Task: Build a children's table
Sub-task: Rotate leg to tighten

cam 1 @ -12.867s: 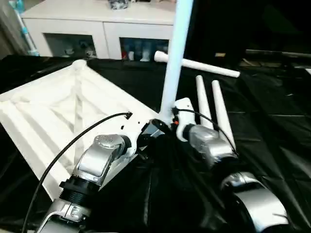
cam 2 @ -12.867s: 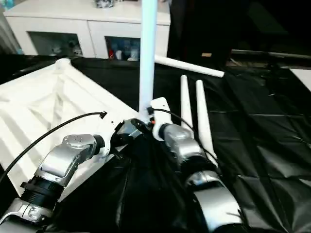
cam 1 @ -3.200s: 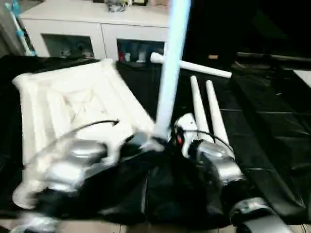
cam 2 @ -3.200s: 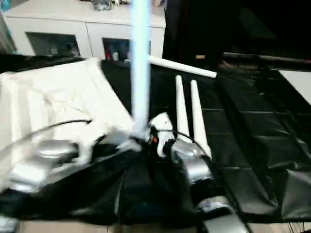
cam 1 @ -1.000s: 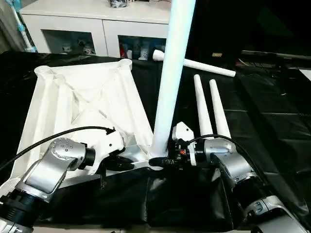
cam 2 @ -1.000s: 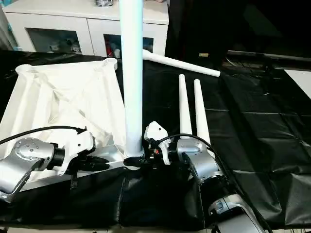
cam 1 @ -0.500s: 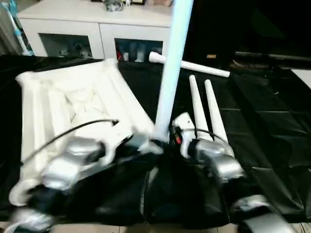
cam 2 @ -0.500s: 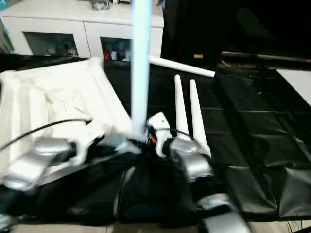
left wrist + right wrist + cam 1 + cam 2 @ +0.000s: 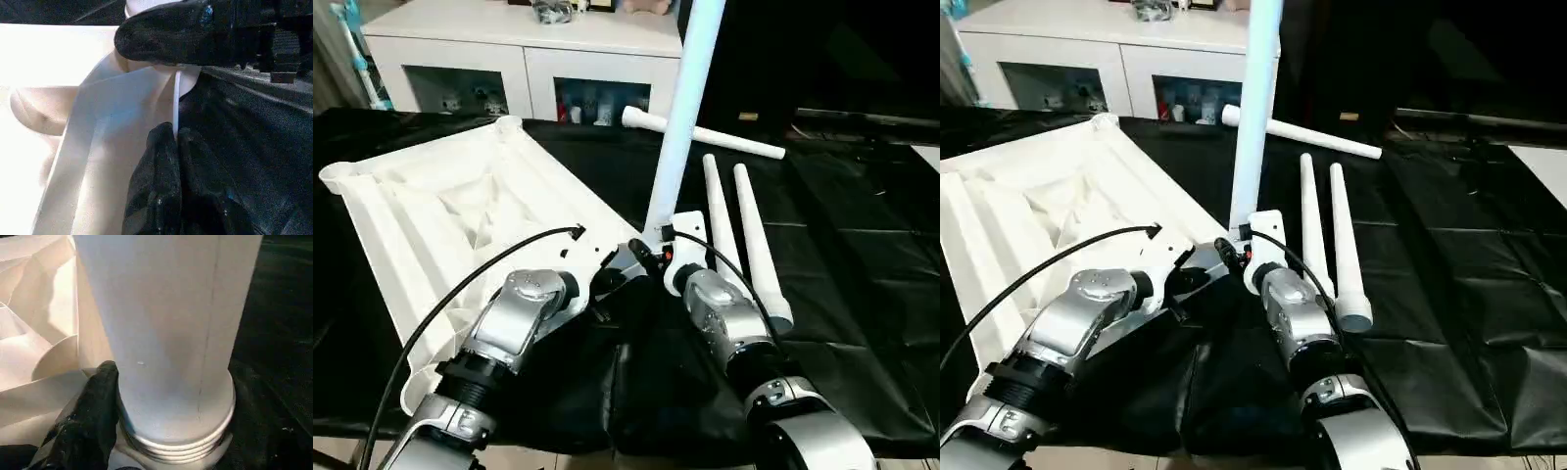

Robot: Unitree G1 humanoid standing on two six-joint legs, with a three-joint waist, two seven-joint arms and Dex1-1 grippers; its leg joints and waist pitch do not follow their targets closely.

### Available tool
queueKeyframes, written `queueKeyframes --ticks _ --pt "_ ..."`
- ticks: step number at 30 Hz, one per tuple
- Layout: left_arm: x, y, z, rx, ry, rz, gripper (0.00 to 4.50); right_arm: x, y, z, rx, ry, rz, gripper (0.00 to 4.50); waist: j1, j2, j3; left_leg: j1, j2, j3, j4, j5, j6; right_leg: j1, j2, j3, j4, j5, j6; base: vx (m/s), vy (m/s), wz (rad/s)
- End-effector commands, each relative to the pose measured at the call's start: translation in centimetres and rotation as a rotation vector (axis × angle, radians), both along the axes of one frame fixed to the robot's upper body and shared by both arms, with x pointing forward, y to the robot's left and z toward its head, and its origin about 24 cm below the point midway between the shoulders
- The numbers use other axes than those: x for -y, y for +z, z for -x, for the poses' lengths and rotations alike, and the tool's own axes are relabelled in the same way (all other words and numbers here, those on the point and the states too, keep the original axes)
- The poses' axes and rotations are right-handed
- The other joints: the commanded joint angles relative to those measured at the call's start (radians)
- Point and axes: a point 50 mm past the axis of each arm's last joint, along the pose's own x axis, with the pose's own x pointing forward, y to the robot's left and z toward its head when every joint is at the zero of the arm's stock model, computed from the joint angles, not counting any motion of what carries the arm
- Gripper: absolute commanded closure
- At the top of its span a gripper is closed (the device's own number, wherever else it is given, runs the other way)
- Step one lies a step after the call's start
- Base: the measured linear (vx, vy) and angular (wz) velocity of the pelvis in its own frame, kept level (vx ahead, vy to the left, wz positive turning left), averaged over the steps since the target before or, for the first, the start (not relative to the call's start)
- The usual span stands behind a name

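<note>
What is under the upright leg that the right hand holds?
The upright leg stands in a corner socket of the upturned tabletop, its threaded base visible above it. The right hand hides the joint from above; inside the socket is unseen.

A low white cabinet with glass doors (image 9: pixel 524 59) stands at the back — creased black plastic sheeting (image 9: pixel 862 255) covers the work surface.

White cabinet (image 9: pixel 524 49) behind black sheeting (image 9: pixel 862 255), contents perhaps bottles

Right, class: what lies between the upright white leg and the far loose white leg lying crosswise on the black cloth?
Only bare black cloth separates the upright white leg from the crosswise white leg, seen in the right eye view.
</note>
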Motion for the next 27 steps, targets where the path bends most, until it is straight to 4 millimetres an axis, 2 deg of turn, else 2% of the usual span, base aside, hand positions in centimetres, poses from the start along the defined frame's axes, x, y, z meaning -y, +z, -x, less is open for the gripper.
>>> queueKeyframes --ticks 1,4,6,8,9,10,11,13,16,17,20,23,27 --pt "-1.0 -2.7 0.8 -0.101 0.033 -0.11 4.5 -3.5 -0.1 1.4 -0.016 0.183 -0.068 1.05 -0.001 0.011 -0.037 -0.001 0.031 -0.01 -0.077 -0.257 -0.008 0.029 -0.06 0.042 -0.087 -0.167 -0.146 0.0 0.0 0.0" --pt "-1.5 -2.4 1.2 -0.058 -0.08 -0.124 4.5 -2.8 0.5 0.9 0.048 0.221 -0.005 0.82 -0.006 0.007 -0.035 -0.005 0.032 -0.012 -0.079 -0.244 0.0 0.03 -0.062 0.042 -0.09 -0.177 -0.148 0.0 0.0 0.0" --pt "-1.6 -2.2 1.3 -0.03 -0.123 -0.139 4.5 -2.4 0.6 0.8 0.071 0.229 0.026 0.64 -0.009 0.01 -0.038 -0.008 0.033 -0.013 -0.078 -0.228 -0.001 0.032 -0.063 0.043 -0.087 -0.16 -0.149 0.0 0.0 0.0" --pt "-2.1 -2.1 1.6 -0.034 -0.157 -0.142 4.5 -1.9 0.9 0.7 0.102 0.282 0.037 0.64 -0.01 0.01 -0.04 -0.004 0.033 -0.008 -0.073 -0.196 0.002 0.032 -0.059 0.042 -0.079 -0.084 -0.172 0.0 0.0 0.0" --pt "-2.1 -2.1 1.6 -0.034 -0.157 -0.142 4.5 -1.9 0.9 0.7 0.102 0.282 0.037 0.64 -0.011 0.009 -0.041 -0.006 0.032 -0.008 -0.072 -0.189 0.006 0.035 -0.059 0.042 -0.077 -0.068 -0.176 0.0 0.0 0.0" --pt "-2.5 -1.9 1.9 -0.05 -0.168 -0.13 4.5 -1.6 1.1 0.7 0.116 0.333 0.03 0.64 -0.012 0.006 -0.041 -0.006 0.033 -0.006 -0.07 -0.175 0.015 0.036 -0.059 0.042 -0.074 -0.037 -0.187 0.0 0.0 0.0" --pt "-2.8 -1.6 2.2 -0.047 -0.218 -0.114 4.5 -1.1 1.2 0.9 0.132 0.405 0.029 0.64 -0.01 0.009 -0.04 -0.007 0.033 -0.007 -0.07 -0.171 0.025 0.037 -0.059 0.04 -0.074 -0.03 -0.194 0.0 0.0 0.0" --pt "-3.3 -1.2 2.9 -0.064 -0.304 -0.083 4.5 -0.4 1.3 1.3 0.153 0.522 0.034 0.64 -0.011 0.008 -0.041 -0.006 0.034 -0.005 -0.068 -0.163 0.033 0.037 -0.059 0.041 -0.073 -0.015 -0.201 0.0 0.0 0.0" --pt "-3.9 -0.6 4.1 -0.098 -0.413 -0.034 4.5 0.6 1.5 2.4 0.166 0.689 0.027 0.64 -0.007 0.011 -0.042 -0.003 0.037 -0.002 -0.063 -0.12 0.058 0.039 -0.053 0.04 -0.062 0.086 -0.228 0.0 0.0 0.0" --pt "-4.0 -0.5 4.3 -0.101 -0.426 -0.03 4.5 0.9 1.5 2.6 0.162 0.723 0.016 0.64 -0.003 0.013 -0.043 0.003 0.039 -0.001 -0.062 -0.122 0.06 0.035 -0.052 0.04 -0.062 0.101 -0.239 0.0 0.0 0.0" --pt "-4.5 0.0 4.7 -0.106 -0.463 -0.041 4.5 1.5 1.7 3.1 0.145 0.794 -0.007 0.64 0.004 0.012 -0.04 0.003 0.041 0.0 -0.066 -0.135 0.055 0.038 -0.053 0.04 -0.064 0.074 -0.24 0.0 0.0 0.0" --pt "-4.9 0.7 5.7 -0.159 -0.528 -0.006 4.5 2.2 1.7 4.1 0.128 0.938 -0.001 0.64 0.006 0.011 -0.039 0.002 0.041 -0.001 -0.067 -0.149 0.046 0.039 -0.051 0.038 -0.064 0.043 -0.239 0.0 0.0 0.0" --pt "-5.3 0.7 5.9 -0.181 -0.539 -0.014 4.5 2.5 1.4 4.5 0.112 0.999 0.037 0.64 0.005 0.009 -0.038 0.002 0.038 0.001 -0.066 -0.14 0.043 0.038 -0.053 0.039 -0.066 0.032 -0.242 0.0 0.0 0.0"
